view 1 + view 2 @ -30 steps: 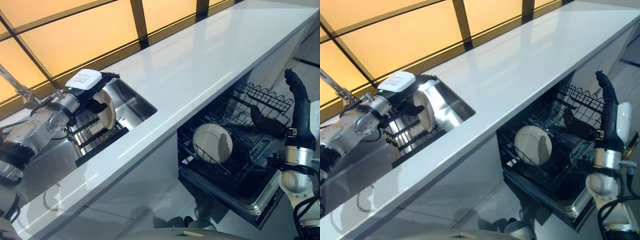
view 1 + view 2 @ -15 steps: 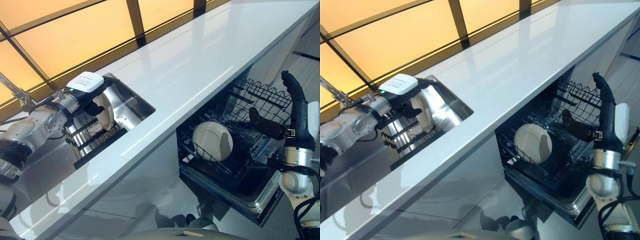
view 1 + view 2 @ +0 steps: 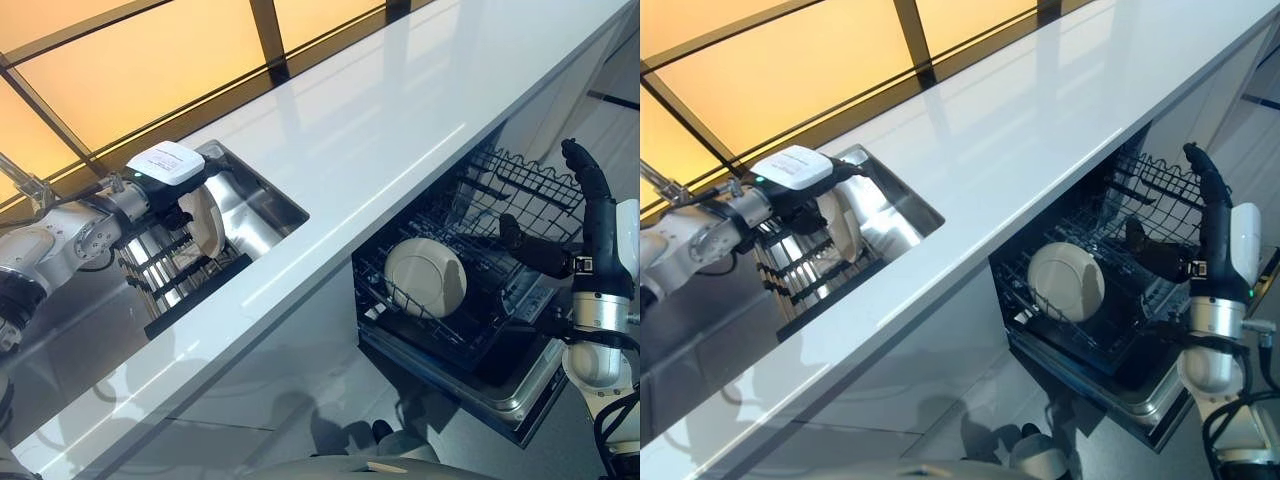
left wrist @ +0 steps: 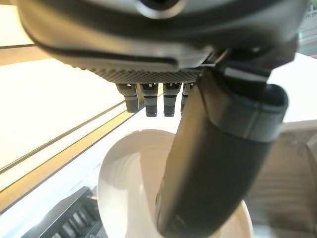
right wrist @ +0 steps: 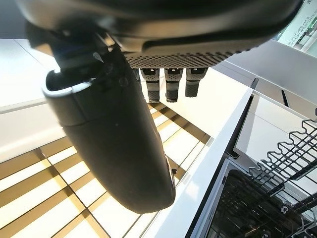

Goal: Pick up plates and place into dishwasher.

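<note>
The left hand is inside the stainless steel sink, which is set in the long glossy white countertop. The hand is open at a round cream-white plate that stands on its edge in the black slotted dish rack in the sink. In the left wrist view the dark thumb lies over the front face of the plate, and the fingertips end short of its upper rim, so the plate is not pinched between them.

Below the countertop the dishwasher is open and its black wire lower rack is pulled out. A second round white plate stands tilted in this rack, near its front side.

The right hand is raised just beside the far side of the pulled-out rack. Its fingers are stretched out, its thumb points toward the rack, and it holds nothing.
</note>
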Robot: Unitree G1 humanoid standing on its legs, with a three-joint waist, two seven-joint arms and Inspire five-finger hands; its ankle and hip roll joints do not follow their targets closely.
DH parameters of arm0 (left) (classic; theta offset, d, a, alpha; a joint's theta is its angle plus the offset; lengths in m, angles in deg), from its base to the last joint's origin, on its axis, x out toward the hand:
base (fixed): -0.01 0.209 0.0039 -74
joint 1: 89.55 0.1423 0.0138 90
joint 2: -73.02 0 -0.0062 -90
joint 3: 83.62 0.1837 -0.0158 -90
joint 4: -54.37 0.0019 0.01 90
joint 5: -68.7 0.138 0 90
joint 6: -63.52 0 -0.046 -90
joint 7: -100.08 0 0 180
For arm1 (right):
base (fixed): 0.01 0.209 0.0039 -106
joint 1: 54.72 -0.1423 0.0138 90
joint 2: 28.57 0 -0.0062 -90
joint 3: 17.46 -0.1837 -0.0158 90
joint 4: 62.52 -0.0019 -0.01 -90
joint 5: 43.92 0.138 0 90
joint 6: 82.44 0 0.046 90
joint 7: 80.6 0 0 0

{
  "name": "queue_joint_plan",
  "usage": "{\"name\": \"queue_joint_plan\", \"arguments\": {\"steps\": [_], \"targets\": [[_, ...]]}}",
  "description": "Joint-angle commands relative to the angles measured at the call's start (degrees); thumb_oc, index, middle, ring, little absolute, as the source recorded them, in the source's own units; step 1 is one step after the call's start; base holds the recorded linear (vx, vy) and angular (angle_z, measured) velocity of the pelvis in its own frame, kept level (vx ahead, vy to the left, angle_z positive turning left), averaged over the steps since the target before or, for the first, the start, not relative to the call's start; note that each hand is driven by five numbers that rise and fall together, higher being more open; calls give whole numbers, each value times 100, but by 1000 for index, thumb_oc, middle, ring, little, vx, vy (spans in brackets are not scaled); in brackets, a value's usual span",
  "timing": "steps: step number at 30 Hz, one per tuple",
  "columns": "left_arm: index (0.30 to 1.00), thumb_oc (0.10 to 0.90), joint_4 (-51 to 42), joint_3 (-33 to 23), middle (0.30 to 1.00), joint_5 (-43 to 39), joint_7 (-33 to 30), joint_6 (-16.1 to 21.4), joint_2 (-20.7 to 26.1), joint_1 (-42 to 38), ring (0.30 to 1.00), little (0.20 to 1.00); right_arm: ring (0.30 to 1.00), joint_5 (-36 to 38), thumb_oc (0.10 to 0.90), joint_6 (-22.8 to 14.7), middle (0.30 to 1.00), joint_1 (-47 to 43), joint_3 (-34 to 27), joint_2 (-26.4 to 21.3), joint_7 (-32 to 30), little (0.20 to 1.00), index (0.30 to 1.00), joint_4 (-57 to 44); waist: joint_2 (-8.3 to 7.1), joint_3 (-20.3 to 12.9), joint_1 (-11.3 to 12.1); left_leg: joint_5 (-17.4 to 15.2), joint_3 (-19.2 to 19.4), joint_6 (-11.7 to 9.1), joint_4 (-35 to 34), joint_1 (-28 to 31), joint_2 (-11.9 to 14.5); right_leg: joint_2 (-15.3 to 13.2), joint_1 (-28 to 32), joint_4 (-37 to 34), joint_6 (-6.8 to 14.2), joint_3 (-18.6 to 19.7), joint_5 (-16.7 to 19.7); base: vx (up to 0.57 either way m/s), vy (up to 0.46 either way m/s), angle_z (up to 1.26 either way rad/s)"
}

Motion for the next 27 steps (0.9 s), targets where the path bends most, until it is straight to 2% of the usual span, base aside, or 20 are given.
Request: {"name": "queue_joint_plan", "arguments": {"steps": [1,2,3,4,12,20,27], "targets": [[559,402,609,-97,559,173,-128,-139,392,-1297,559,502,900,107,800,-558,900,-504,-406,-640,-168,900,900,-348,105,-266,102,-782,-55,315,39,126,-358,484,68,34,253,-183,-288,0,0,0],[495,328,646,-87,495,211,-83,-144,384,-1306,495,428,900,107,800,-562,900,-512,-408,-650,-157,900,900,-353,104,-266,100,-783,-53,315,39,124,-360,486,65,34,255,-179,-288,0,0,0],[319,122,658,-85,319,238,-52,-145,382,-1306,319,222,900,116,800,-558,900,-512,-419,-659,-151,900,900,-368,103,-265,99,-782,-50,316,39,122,-359,486,63,34,256,-175,-286,0,0,0],[300,100,707,-95,300,277,-45,-117,368,-1287,300,200,900,145,800,-543,900,-508,-449,-682,-137,900,900,-406,102,-258,95,-783,-50,319,39,121,-361,488,60,34,259,-170,-286,0,0,0],[300,100,833,-97,300,342,92,-66,255,-1245,300,200,900,184,800,-612,900,-503,-473,-699,-71,900,900,-476,78,-268,77,-787,-38,321,39,114,-361,501,54,34,261,-147,-281,0,0,0],[300,100,1078,-222,300,358,3,-58,-47,-1137,300,200,900,130,800,-729,900,-559,-479,-738,-88,900,900,-485,33,-281,52,-790,-15,320,39,123,-353,511,66,34,256,-126,-283,0,0,0],[300,100,1175,-479,300,182,-561,-30,-58,-1015,300,200,900,78,800,-862,900,-496,-566,-718,-113,900,900,-523,7,-305,54,-784,-14,311,39,119,-345,520,64,34,250,-122,-280,0,0,0]]}}
